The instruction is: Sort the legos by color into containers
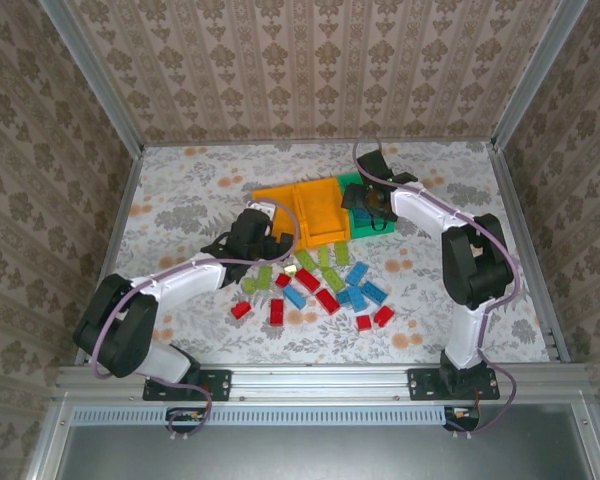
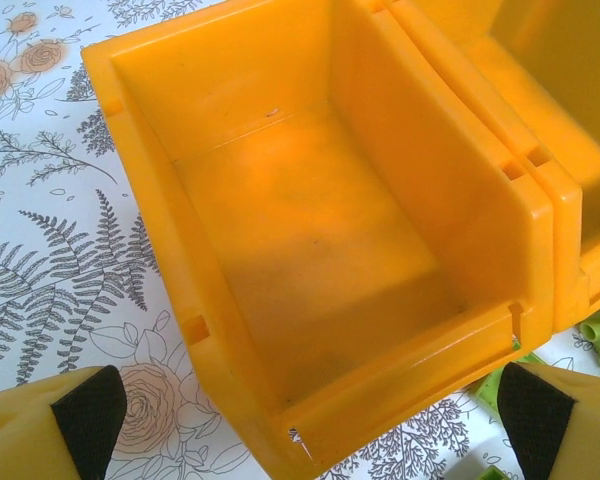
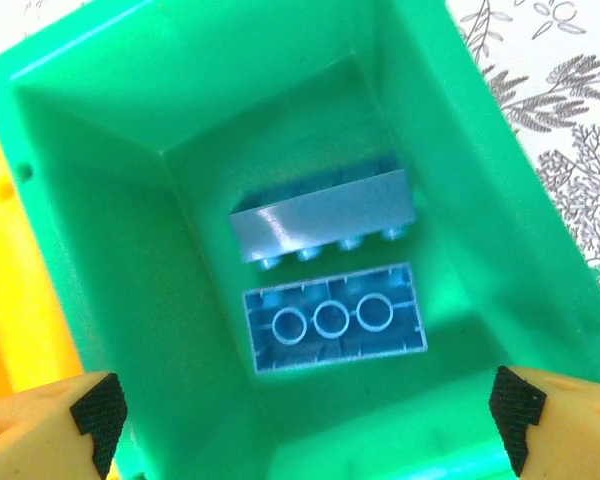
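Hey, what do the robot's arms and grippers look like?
The left arm and right arm have white links, black joints and a lilac cable looping along each. The fingers are yellow with black pads.

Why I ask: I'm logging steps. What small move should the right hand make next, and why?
Probably raise the right hand off the green bin and swing it toward a loose blue brick: it hangs open and empty, two blue bricks already lie in the bin, and others sit on the table.
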Robot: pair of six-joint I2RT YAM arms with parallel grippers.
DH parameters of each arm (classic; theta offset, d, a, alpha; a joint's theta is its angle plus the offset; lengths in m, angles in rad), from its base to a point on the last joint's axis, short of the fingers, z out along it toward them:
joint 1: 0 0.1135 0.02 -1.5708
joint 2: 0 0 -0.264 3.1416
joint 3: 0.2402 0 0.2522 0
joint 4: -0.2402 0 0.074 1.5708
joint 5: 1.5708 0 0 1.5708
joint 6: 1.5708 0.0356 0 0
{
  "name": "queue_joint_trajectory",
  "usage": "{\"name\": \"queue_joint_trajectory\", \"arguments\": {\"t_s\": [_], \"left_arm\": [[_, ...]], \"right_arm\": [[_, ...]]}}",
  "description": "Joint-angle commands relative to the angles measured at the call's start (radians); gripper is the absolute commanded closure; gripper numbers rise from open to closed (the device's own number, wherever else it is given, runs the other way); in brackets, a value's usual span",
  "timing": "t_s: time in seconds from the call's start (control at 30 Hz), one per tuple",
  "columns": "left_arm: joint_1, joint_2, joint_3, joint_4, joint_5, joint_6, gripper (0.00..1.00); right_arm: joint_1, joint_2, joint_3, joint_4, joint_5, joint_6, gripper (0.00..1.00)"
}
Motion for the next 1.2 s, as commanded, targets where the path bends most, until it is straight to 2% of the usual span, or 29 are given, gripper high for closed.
{"name": "queue_joint_trajectory", "arguments": {"t_s": [0.0,0.17,0.23,0.33,0.43,0.6,0.97,1.17], "left_arm": [[-0.010,-0.028,-0.007,-0.009,-0.018,-0.016,0.00],[-0.012,-0.026,-0.007,-0.006,-0.026,-0.014,0.00],[-0.012,-0.025,-0.007,-0.006,-0.030,-0.010,0.00],[-0.012,-0.024,-0.004,-0.009,-0.031,-0.005,0.00],[-0.012,-0.021,-0.004,-0.007,-0.032,-0.005,0.00],[-0.012,-0.018,-0.004,-0.007,-0.022,-0.002,0.00],[-0.013,-0.017,-0.012,-0.003,-0.027,0.001,0.00],[-0.013,-0.010,-0.004,-0.004,-0.024,0.006,0.00]], "right_arm": [[0.035,-0.109,-0.066,-0.028,-0.002,-0.056,0.03],[0.098,-0.235,-0.262,-0.044,-0.022,-0.140,0.05],[0.112,-0.282,-0.332,-0.056,-0.037,-0.125,0.06],[0.112,-0.316,-0.389,-0.119,-0.072,0.040,0.09],[0.129,-0.324,-0.446,-0.072,-0.143,0.203,0.12],[0.177,-0.252,-0.431,-0.049,-0.153,0.305,0.14],[0.193,-0.163,-0.411,-0.055,-0.146,0.323,0.21],[0.191,-0.121,-0.388,-0.058,-0.138,0.314,0.34]]}}
